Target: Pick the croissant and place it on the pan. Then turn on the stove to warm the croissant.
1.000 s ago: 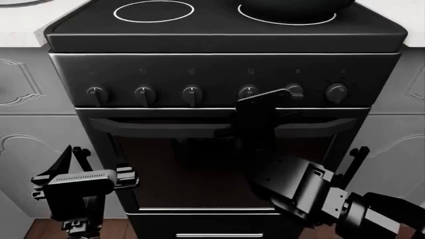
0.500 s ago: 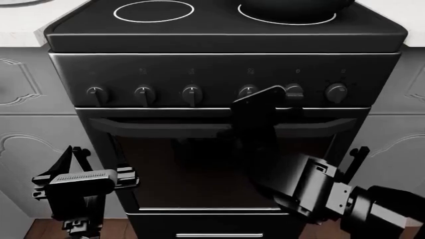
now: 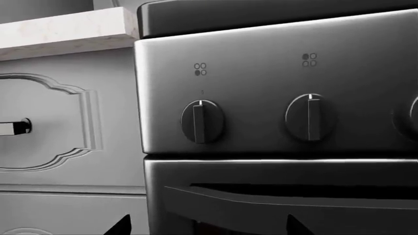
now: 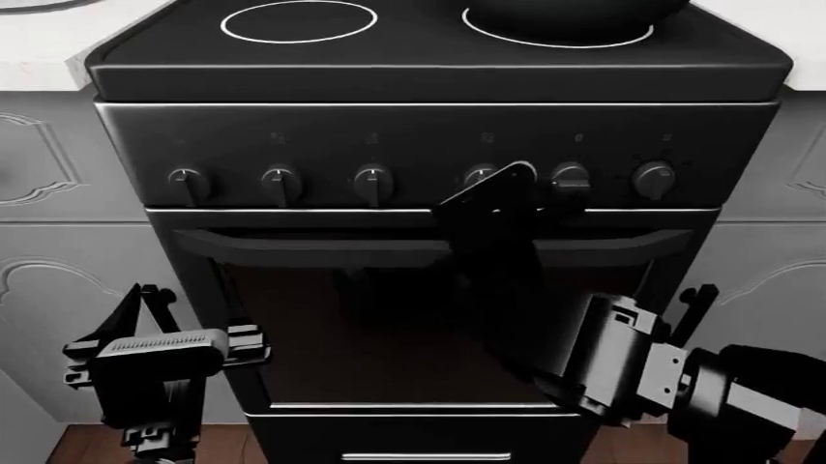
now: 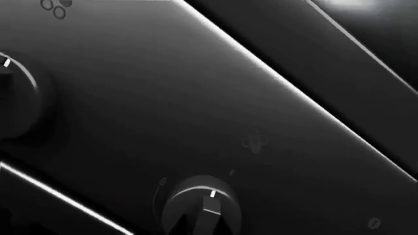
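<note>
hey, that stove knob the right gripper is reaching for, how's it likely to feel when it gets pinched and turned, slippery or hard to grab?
The knob looks glossy and smooth, so it may be somewhat slippery. Its raised ridge probably gives the right gripper something to catch. It sits fixed in the stove front panel, so it should turn in place rather than shift, likely stiff and rigid.

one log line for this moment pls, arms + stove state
phase: reaching stove knob | right gripper: at fourth knob | left gripper: low, idle | pan: on front right burner | croissant: not visible
</note>
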Controlling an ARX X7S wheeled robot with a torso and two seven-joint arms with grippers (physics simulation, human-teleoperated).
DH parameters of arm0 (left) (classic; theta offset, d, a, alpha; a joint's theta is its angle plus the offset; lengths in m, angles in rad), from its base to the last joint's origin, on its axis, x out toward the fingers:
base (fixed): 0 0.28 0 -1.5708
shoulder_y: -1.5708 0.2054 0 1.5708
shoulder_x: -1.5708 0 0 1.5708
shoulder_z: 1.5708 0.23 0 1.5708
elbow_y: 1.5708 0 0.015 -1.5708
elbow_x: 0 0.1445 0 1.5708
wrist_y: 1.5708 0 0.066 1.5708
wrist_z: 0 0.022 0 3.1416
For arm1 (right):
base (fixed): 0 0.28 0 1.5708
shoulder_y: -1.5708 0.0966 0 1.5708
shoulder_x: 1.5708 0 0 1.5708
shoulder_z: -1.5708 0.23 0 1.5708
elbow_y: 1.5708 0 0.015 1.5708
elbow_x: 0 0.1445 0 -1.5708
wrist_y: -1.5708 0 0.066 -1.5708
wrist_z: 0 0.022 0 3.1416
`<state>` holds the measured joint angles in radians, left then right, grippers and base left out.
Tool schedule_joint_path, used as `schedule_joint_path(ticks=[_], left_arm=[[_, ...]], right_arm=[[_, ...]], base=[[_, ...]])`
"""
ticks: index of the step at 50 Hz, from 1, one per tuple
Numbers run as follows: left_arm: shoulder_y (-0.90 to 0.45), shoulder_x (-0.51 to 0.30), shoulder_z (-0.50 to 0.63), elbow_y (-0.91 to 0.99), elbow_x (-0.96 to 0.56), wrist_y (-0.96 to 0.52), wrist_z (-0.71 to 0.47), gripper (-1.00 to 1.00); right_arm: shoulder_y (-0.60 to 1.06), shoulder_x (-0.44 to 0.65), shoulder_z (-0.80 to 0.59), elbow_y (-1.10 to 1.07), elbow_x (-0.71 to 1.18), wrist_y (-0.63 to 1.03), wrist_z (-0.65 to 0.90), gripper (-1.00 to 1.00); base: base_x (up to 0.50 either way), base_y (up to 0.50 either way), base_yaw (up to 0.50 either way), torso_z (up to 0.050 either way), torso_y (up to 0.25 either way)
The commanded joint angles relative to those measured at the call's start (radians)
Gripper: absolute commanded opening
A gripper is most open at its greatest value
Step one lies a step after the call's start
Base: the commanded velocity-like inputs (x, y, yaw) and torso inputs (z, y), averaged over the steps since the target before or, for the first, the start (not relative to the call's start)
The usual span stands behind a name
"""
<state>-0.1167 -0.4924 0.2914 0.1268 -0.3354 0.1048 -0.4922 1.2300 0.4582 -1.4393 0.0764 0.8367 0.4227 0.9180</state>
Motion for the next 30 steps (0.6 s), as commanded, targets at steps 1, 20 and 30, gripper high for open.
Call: schedule_joint_path(ticks=[1,20,30], left_arm=[[-0.002,0.0,0.001,-0.005,-0.001,0.001,0.0,1.0],[-0.002,-0.001,0.0,-0.005,-0.003,0.003,-0.001,1.0],[-0.004,-0.002,0.001,-0.008,-0.003,0.002,-0.001,1.0]], right_arm=[[0.067,-0.012,-0.025,-0.008,-0.038,0.054,-0.035,-1.0],[0.124,0.003,-0.052,-0.071,-0.042,0.155,-0.019,-1.0],[0.112,0.012,-0.022,-0.075,-0.013,0.144,-0.014,-1.0]], base=[[0.0,0.0,0.0,0.0,0.0],[0.0,0.0,0.0,0.001,0.0],[0.0,0.0,0.0,0.0,0.0]])
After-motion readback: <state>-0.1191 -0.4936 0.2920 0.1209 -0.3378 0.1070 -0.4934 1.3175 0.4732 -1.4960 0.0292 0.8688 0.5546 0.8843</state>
